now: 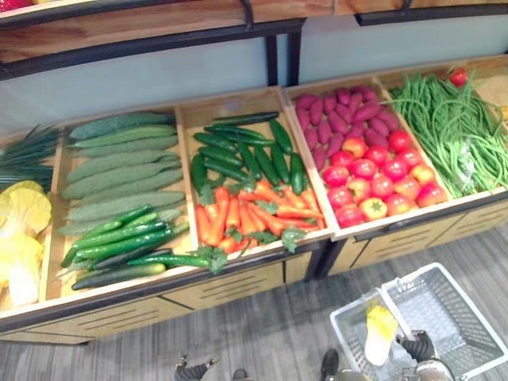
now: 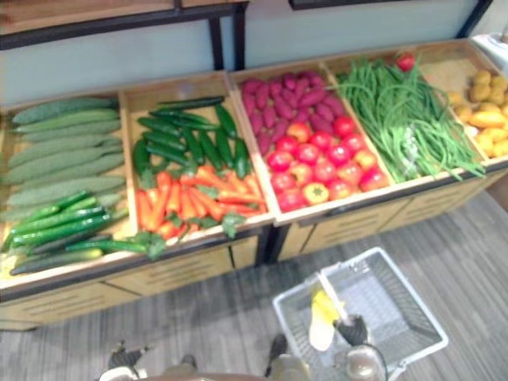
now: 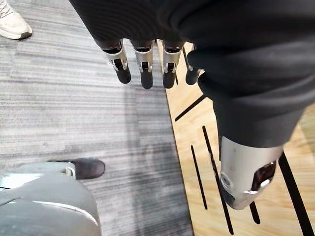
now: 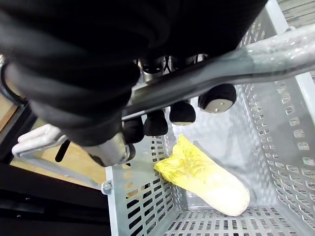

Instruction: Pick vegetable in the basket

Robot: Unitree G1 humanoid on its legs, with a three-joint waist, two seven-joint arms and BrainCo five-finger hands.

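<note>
**While the basket hangs from my right hand, one cabbage lies in it**

Since the task is about collecting vegetables, I treat the pale grey perforated plastic basket [image 1: 444,313] as the place everything ends up. It sits low at the near right, over the grey striped floor [image 1: 262,325], just in front of the stand. My right hand [image 4: 156,122] has its fingers curled round the basket's grey bar handle [image 4: 256,54], so that arm is taken up with carrying. Inside, a long yellow-and-white leafy cabbage [image 4: 206,179] lies on its side on the basket's bottom, its frilled yellow end nearer my fingers. I see nothing else in there.

My left hand [image 3: 142,59] hangs at the near left with fingers straight and slack, holding nothing. It is close beside the stand's light wooden front panel [image 3: 179,88] with its black slots. I judge it to be the free hand for picking.

Farther off, the stand's bins run left to right:
- more yellow cabbages [image 1: 20,230] at the far left
- pale green long gourds [image 1: 119,167]
- dark green cucumbers [image 1: 238,151] behind orange carrots [image 1: 254,210]
- purple sweet potatoes [image 1: 341,119] behind red tomatoes [image 1: 381,178]
- green long beans [image 1: 452,127]

The bins look tilted toward me, which should make a reach from the front easier. In my judgement the next pick calls for raising the left hand well up to the bins while the right holds the basket level.
</note>
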